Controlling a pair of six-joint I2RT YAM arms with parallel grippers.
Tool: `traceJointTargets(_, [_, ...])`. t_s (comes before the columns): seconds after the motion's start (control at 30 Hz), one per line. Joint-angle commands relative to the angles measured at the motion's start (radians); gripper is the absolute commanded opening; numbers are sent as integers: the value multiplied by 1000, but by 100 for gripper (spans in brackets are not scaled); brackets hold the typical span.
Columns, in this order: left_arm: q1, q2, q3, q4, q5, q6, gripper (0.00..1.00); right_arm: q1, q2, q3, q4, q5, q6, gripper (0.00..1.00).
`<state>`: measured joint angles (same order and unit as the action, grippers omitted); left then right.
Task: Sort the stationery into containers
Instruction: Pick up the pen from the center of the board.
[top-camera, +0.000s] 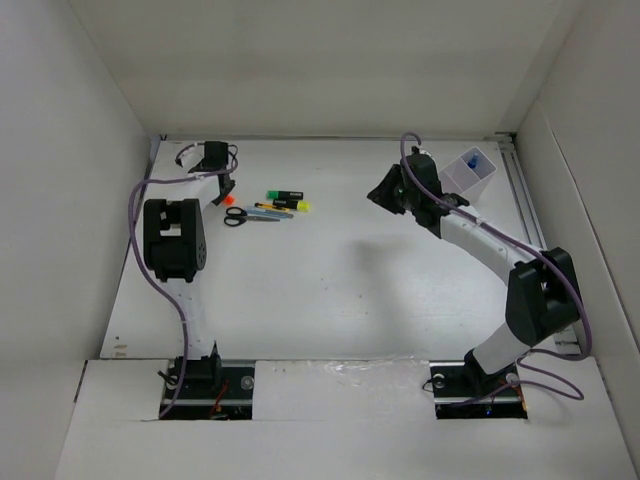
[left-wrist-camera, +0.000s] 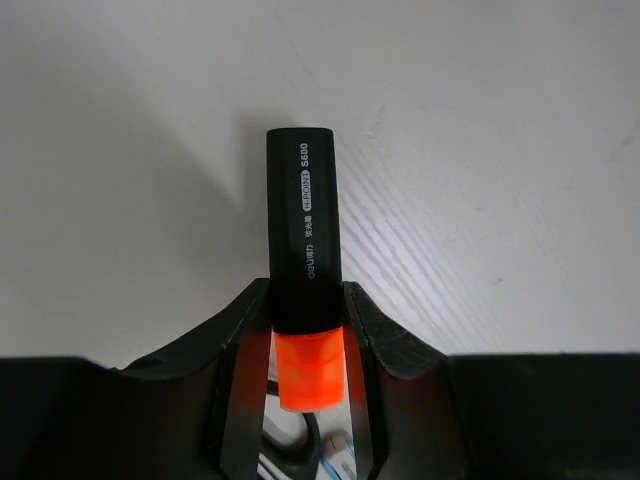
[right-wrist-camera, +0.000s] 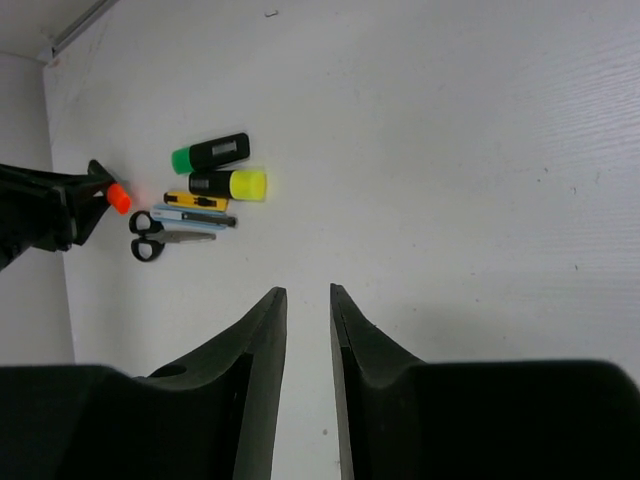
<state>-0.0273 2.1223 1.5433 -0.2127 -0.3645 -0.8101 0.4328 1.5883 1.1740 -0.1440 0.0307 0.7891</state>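
Left fingers (left-wrist-camera: 256, 312) clamp orange highlighter (left-wrist-camera: 303, 225) at cap end — body overhangs, may pivot or slip en route to white box (top-camera: 460, 181), far right desk (top-camera: 330, 290) corner. Right fingers (right-wrist-camera: 268, 335) barely apart, empty.

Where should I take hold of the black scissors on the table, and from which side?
The scissors lie flat, blades closed, with a thin bluish item close along the blades. Probably come straight down on the black handle loops, the freer end, pinching across both loops.
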Motion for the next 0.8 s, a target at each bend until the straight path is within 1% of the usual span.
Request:
traceJointTargets(0.0, [9,-185,-5,104,38,46,2,-3,-8,3,50,-51,-11,31])
traceJointTargets(0.1, [9,-287,-5,139,88,57,1,-3,1,3,60,-80,-11,38])
traceJointTargets(0.2, [-3,-410,-103,235,168,57,0,-3,-10,3,81,-129,-21,47])
traceJointTargets(0.23, [-3,-441,-170,257,185,57,0,-3,-22,-8,92,-143,-21,49])
traceJointTargets(0.27, [-16,-493,-205,294,205,57,0,-3,-37,-8,92,-156,-21,55])
traceJointTargets(0.33, [-31,-547,-285,352,300,57,0,-14,-53,-17,104,-208,-21,61])
traceJointTargets(0.37, [-42,-576,-395,393,340,57,0,-14,-68,-17,115,-228,-21,64])
traceJointTargets(0.4, [-42,-631,-458,498,382,57,0,-14,-68,-26,125,-250,-21,70])
traceJointTargets(0.43, [-51,-654,-576,553,473,57,0,-14,-82,-27,138,-290,-21,72])
traceJointTargets(0.5, [-60,-686,-670,634,542,45,0,-14,-93,-27,147,-322,-21,77])
traceJointTargets(0.53, [-60,-697,-701,695,606,45,0,-14,-103,-27,147,-359,-21,78])
traceJointTargets(0.57, [-72,-697,-744,713,640,72,0,-14,-103,-27,174,-377,-21,80])
traceJointTargets(0.6, [-86,-697,-764,731,669,81,0,-5,-103,-27,175,-397,-21,80])
traceJointTargets(0.63, [-95,-708,-784,784,721,94,0,-5,-103,-27,187,-413,-21,81])
traceJointTargets(0.73, [-149,-717,-824,840,762,143,0,29,-67,13,198,-434,-10,83])
traceJointTargets(0.77, [-186,-717,-834,854,762,163,0,40,-53,24,198,-434,-10,84])
